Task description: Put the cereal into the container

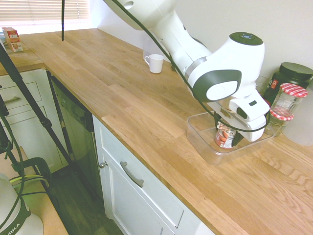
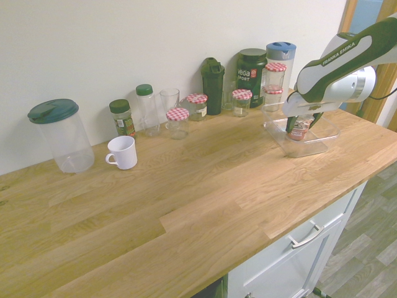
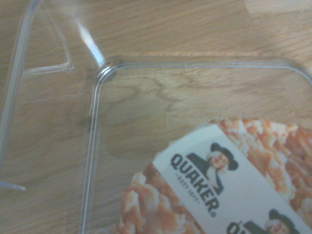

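Clear glossy plastic container [image 1: 203,142] sits on smooth, satin oak-grain wooden worktop [image 1: 122,93]; cereal [image 3: 219,185] lid is printed paper.

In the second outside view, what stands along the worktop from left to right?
Green-lidded clear jug → white mug → green-capped spice jar → dark green bottle → black Vega tub → clear plastic container, where the gripper holds the cereal cup.

oak worktop [image 1: 146,112], white cabinets [image 1: 142,196] below, plain wall [image 2: 124,43], blinded window [image 1: 44,10].
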Available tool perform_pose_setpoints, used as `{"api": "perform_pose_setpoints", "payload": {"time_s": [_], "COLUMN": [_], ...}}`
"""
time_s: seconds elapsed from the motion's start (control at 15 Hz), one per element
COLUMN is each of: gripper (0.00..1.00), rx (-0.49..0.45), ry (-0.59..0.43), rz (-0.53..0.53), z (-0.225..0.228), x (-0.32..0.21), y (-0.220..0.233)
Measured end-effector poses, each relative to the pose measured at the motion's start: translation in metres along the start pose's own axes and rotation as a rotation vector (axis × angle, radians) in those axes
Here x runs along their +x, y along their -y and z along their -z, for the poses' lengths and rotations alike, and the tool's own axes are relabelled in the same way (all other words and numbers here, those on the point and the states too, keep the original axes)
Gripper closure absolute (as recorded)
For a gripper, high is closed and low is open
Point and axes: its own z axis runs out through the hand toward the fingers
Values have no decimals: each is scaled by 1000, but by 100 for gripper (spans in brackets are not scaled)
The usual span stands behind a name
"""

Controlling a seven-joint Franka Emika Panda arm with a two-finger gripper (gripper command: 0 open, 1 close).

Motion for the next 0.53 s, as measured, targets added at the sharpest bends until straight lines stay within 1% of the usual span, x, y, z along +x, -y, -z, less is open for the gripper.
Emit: {"api": "perform_pose_setpoints", "payload": {"time_s": [0.53], "gripper": [0], "rx": [-10], "ry": [8], "rz": [10], "z": [0], "x": [1], "y": [-3]}}
